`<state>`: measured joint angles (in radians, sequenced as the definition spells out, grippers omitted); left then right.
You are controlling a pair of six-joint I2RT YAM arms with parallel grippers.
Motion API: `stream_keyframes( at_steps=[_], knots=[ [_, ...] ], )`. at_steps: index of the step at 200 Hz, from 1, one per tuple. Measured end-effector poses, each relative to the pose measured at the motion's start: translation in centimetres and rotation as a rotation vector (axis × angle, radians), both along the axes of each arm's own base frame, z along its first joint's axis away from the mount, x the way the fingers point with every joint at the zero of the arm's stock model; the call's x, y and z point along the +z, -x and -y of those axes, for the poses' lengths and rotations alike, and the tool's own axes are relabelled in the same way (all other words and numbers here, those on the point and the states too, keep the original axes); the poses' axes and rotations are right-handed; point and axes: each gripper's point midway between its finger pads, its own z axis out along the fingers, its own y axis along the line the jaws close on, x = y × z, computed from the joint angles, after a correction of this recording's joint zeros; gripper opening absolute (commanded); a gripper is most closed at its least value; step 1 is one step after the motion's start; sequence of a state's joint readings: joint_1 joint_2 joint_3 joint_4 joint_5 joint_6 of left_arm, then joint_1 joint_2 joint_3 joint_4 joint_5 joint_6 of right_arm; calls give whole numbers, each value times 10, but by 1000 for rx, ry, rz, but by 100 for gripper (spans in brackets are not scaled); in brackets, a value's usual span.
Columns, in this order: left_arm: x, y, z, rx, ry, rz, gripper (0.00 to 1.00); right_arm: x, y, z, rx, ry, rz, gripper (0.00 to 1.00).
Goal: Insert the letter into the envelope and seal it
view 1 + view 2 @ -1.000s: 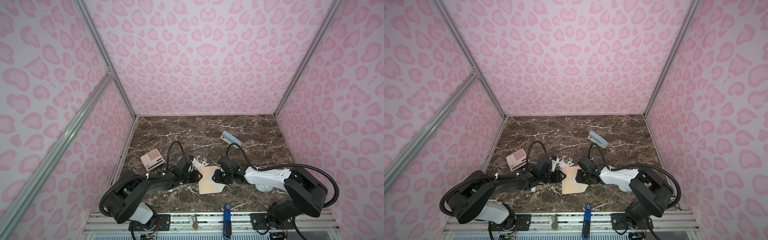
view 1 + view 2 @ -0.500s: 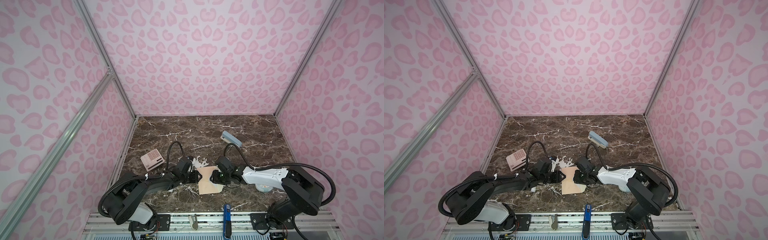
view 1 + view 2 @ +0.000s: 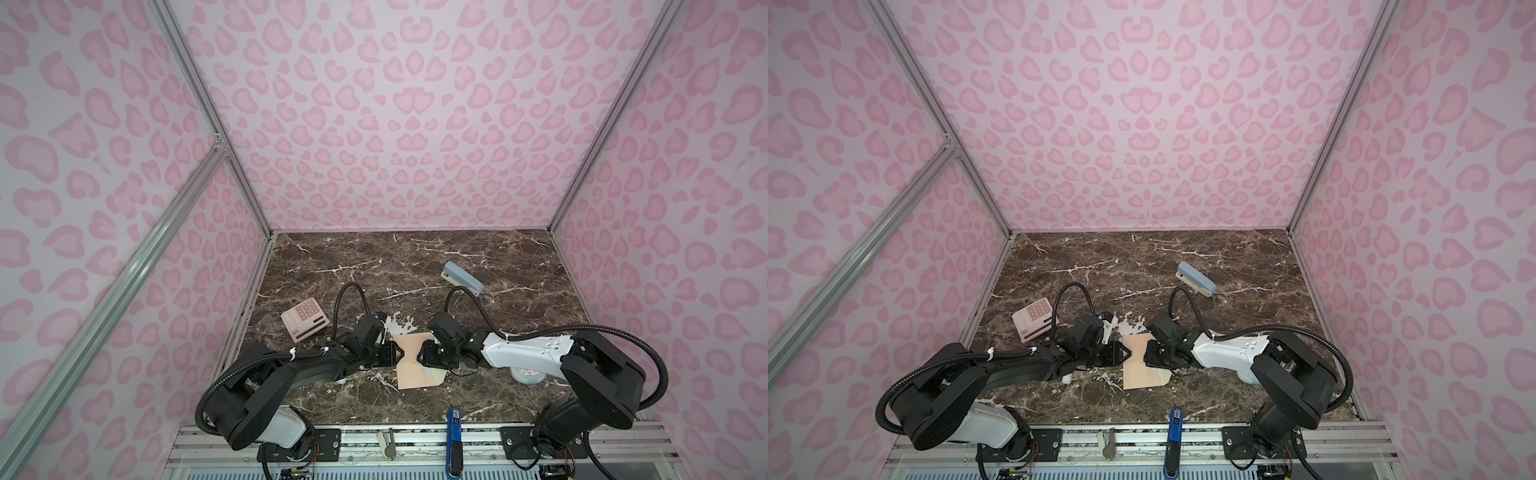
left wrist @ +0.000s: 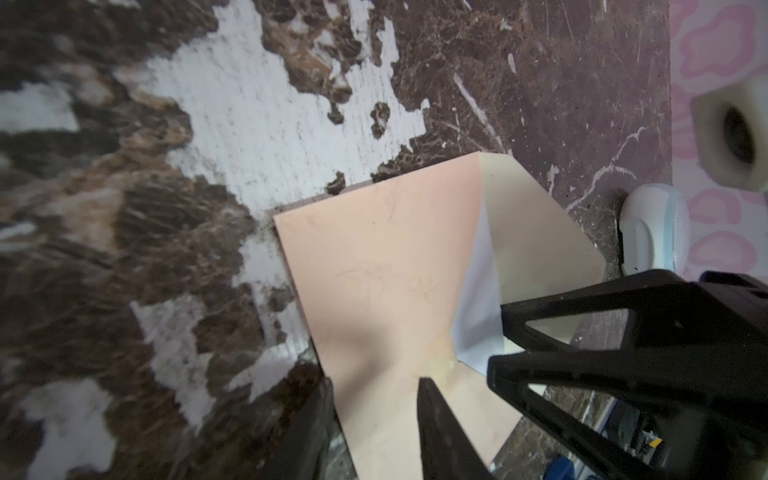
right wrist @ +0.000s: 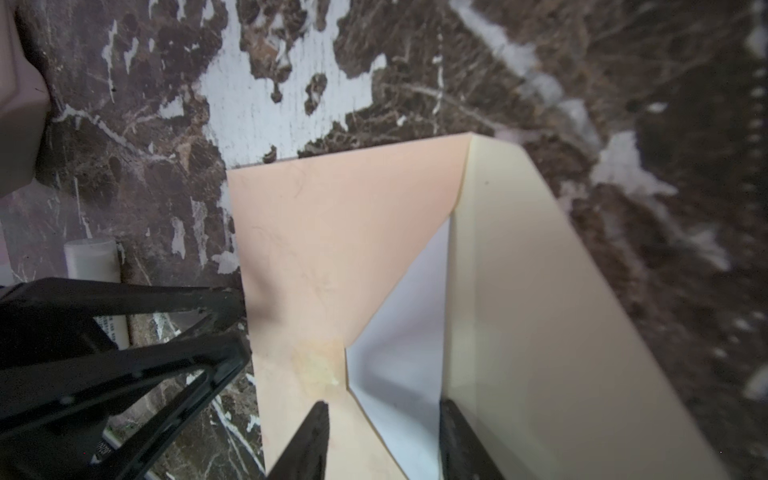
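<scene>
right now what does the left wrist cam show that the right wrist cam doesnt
Only left wrist: a white and blue rounded object. Only right wrist: a white cylinder and a pale pink object's corner. Both: the envelope, flap open, the letter showing inside, with the left gripper and right gripper at it, jaws apart.

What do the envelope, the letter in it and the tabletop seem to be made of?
Envelope: matte peach paper, cream inside; crisp folds. Letter: plain white paper or thin card, seen through the opening. Tabletop: probably marble-print film over a board, since brown pattern is scraped to white.
</scene>
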<state>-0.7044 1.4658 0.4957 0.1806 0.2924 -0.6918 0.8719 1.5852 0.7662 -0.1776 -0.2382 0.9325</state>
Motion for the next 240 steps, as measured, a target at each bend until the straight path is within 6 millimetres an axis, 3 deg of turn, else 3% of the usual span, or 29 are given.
stream_keyframes(
  at_steps=[93, 178, 240],
  knots=[
    [1, 3, -2, -2, -8, -9, 38, 5, 0, -1, 6, 3, 3, 56],
    [1, 7, -5, -3, -33, -30, 38, 11, -5, -3, 23, 14, 23, 57],
    [0, 5, -3, -6, -35, -35, 38, 3, -10, -2, 16, 44, 20, 58]
  ],
)
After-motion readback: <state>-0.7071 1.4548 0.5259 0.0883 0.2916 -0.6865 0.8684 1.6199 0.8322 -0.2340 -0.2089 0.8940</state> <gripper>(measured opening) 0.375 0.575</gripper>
